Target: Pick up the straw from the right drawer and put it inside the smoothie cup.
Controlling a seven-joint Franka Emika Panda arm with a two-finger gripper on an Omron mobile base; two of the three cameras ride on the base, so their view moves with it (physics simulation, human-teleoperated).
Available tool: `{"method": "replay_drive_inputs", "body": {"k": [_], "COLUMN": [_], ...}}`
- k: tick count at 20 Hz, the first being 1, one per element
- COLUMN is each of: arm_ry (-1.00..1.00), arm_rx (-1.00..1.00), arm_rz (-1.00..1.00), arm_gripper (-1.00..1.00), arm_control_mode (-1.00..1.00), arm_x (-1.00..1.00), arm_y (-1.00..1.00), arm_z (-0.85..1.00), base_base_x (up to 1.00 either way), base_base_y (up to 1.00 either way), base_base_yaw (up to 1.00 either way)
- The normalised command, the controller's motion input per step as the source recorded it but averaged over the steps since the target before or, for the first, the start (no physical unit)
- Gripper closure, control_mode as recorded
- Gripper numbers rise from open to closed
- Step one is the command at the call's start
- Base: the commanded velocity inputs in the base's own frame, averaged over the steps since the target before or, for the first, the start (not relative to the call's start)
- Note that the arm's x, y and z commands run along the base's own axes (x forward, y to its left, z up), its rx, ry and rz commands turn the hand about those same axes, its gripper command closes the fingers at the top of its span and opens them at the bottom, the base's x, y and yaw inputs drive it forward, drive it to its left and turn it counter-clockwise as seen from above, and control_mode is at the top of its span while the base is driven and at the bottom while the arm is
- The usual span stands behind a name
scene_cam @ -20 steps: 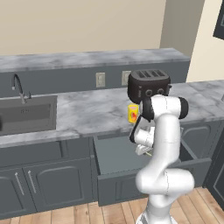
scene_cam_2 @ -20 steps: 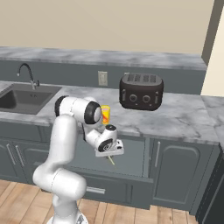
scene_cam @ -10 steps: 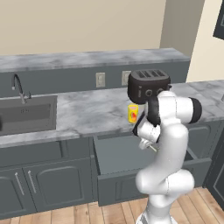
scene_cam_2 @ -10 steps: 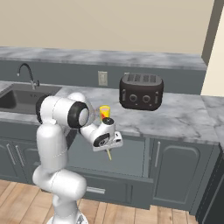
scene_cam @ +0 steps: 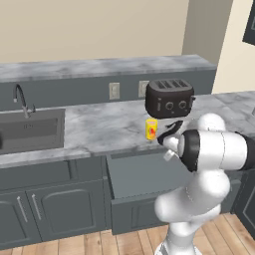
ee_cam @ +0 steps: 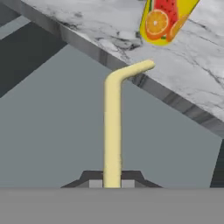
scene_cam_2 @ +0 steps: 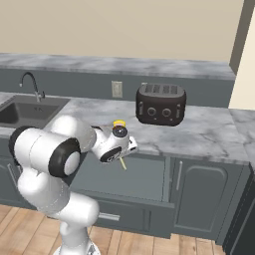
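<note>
Pincer (ee_cam: 112,183) clamped on straw (ee_cam: 113,131), straw bent at top toward 2 o'clock. Below it, open right drawer (scene_cam: 144,174), grey floor. Farther, at 1 o'clock, smoothie cup (ee_cam: 166,19) on counter (ee_cam: 192,70) near edge. Toaster (scene_cam: 169,97) behind cup.

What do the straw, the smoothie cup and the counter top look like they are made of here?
Straw: likely matte plastic, uniform pale yellow with a bent tip; it rises from the shut gripper.
Smoothie cup: probably glossy plastic or coated paper, yellow with printed fruit.
Counter top: looks like polished marble or stone, grey with darker veining.
Everything is rendered, so these are impressions only.
</note>
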Motion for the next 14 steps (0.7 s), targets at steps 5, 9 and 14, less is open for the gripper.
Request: {"method": "replay_drive_inputs", "body": {"k": [5,9,14], "arm_ry": [-0.16,-0.18,-0.12], "arm_rx": [0.0,0.01,0.05], "arm_rz": [0.17,0.18,0.13], "arm_gripper": [1.0,1.0,1.0], "arm_control_mode": [-1.0,-1.0,-1.0], "arm_x": [-0.12,-0.02,0.0], "arm_y": [0.0,0.0,0.01], "arm_z": [0.98,0.86,0.84], "base_base_x": [0.0,0.0,0.0], "base_base_y": [0.0,0.0,0.0], "base_base_yaw": [0.0,0.0,0.0]}}
